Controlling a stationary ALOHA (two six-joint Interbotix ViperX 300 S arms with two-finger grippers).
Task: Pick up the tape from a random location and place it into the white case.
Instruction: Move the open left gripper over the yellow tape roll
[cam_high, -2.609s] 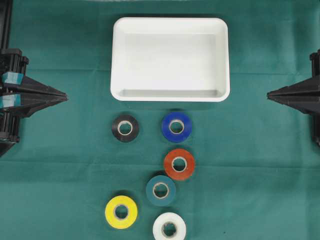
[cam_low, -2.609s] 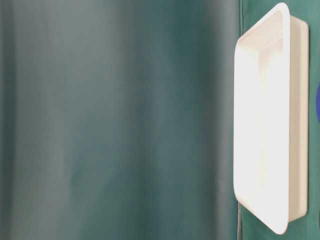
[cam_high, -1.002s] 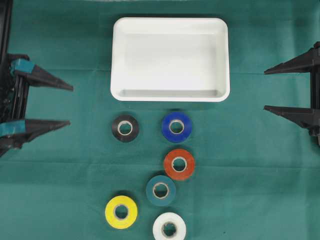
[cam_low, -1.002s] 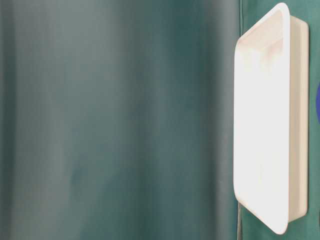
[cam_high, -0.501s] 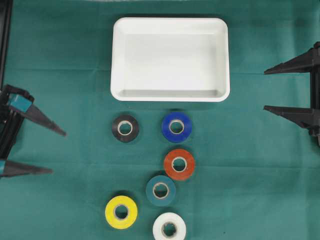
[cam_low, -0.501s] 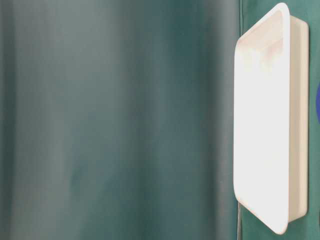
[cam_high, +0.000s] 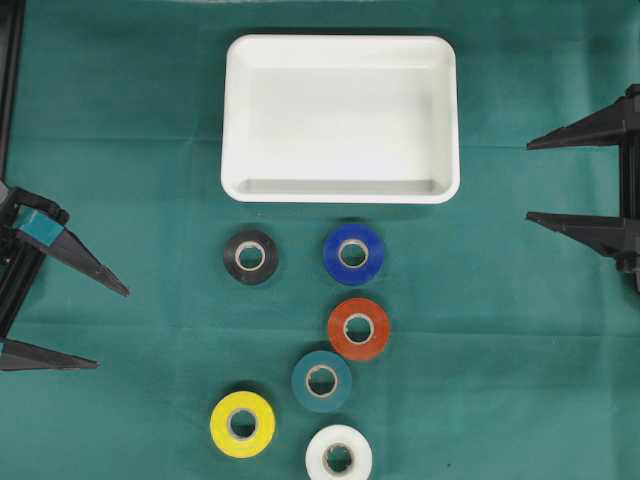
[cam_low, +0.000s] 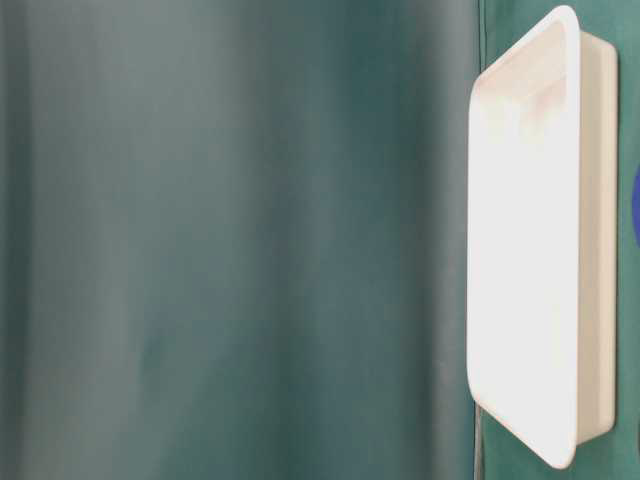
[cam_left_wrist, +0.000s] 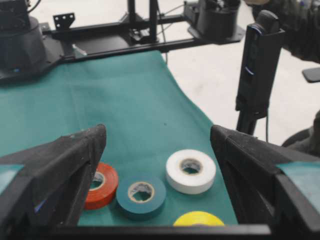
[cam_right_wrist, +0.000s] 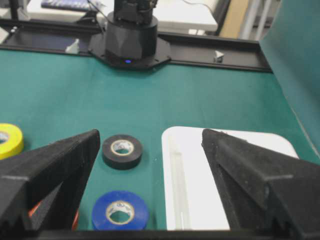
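Several tape rolls lie flat on the green cloth: black (cam_high: 250, 257), blue (cam_high: 353, 253), red (cam_high: 358, 328), teal (cam_high: 321, 380), yellow (cam_high: 242, 424) and white (cam_high: 338, 458). Behind them sits the white case (cam_high: 238, 120), with nothing in it. My left gripper (cam_high: 112, 329) is open at the left edge, angled toward the rolls and well apart from them. Its wrist view shows the red roll (cam_left_wrist: 100, 185), teal roll (cam_left_wrist: 141, 196) and white roll (cam_left_wrist: 190, 171) between the fingers. My right gripper (cam_high: 528, 180) is open at the right edge, level with the case's front.
The table-level view shows only the white case (cam_low: 572, 200), blurred green cloth and a sliver of the blue roll. In the right wrist view the black roll (cam_right_wrist: 122, 150), the blue roll (cam_right_wrist: 120, 211) and the white case (cam_right_wrist: 190, 185) lie ahead. A black arm base (cam_right_wrist: 132, 37) stands at the far side.
Both grippers went from shut to open. The left gripper then swung down the left edge toward the front and now angles at the rolls. The right gripper has stayed still for the last second.
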